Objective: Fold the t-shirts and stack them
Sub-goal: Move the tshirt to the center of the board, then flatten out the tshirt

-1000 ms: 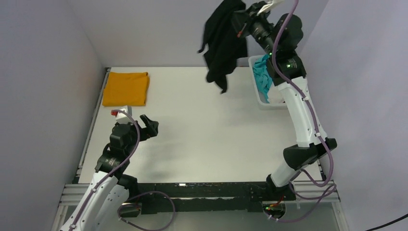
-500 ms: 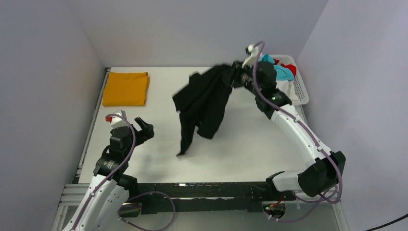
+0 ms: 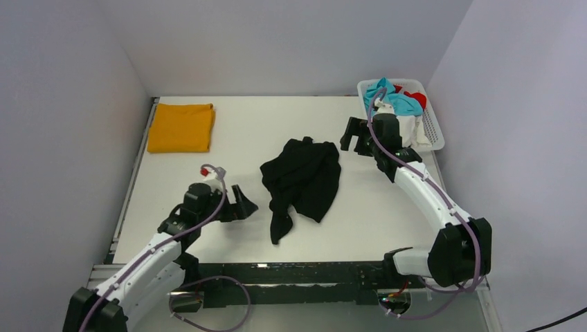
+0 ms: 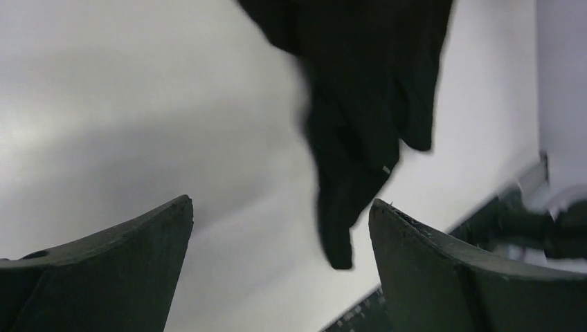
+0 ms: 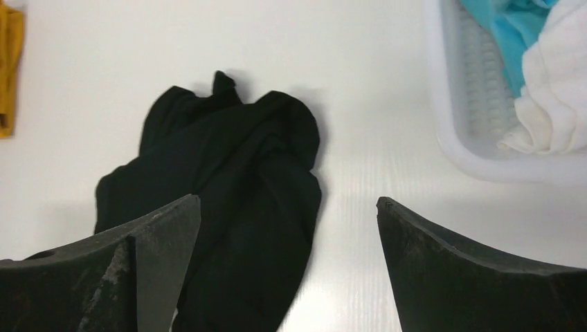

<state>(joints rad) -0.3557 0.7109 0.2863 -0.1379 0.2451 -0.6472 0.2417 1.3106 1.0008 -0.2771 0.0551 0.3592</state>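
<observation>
The right pincer point(image 3: 356, 137), jaws now apart, has just dropped the black t-shirt point(image 3: 302, 181) crumpled onto the middle of the worktop point(image 3: 387, 207), so flattening probably comes next; the left pincer point(image 3: 244, 205) gapes empty near it.

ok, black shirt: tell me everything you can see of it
The black t-shirt is plain, soft, all-black cloth. It lies unfolded and crumpled in a heap near the middle of the white table, with a narrow twisted tail trailing toward the near edge. Only the table touches it: the open left gripper and open right gripper are both clear of it.
</observation>
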